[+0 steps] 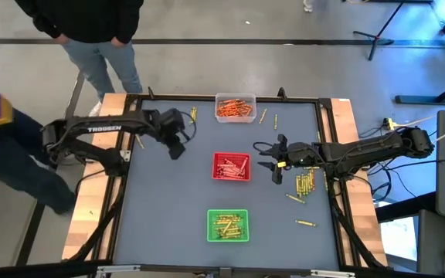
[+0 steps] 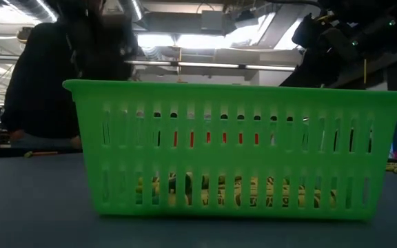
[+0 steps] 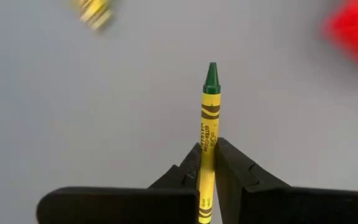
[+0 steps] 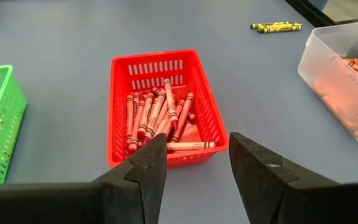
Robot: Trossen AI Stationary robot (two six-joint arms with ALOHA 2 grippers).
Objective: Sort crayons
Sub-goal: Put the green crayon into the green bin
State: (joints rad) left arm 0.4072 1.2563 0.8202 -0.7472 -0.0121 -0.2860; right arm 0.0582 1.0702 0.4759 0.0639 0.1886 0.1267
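My left gripper is shut on a yellow-wrapped crayon with a green tip. In the high view it hangs above the mat, left of the red tray. My right gripper stands open just right of that tray, nothing between its fingers. The red tray holds red crayons. A clear tray at the far edge holds orange crayons. The green tray near the front holds yellow-green ones. My left gripper pinches the crayon's wrapped shaft between its two fingers. The crayon lies along the fingers, its green tip sticking out past their free ends. It is lifted clear of the mat; the butt end shows between the fingers.
Loose yellow-green crayons lie in a heap at the right, with single ones near the front right and beside the clear tray. The green tray fills the low view. A person stands beyond the table's far left corner.
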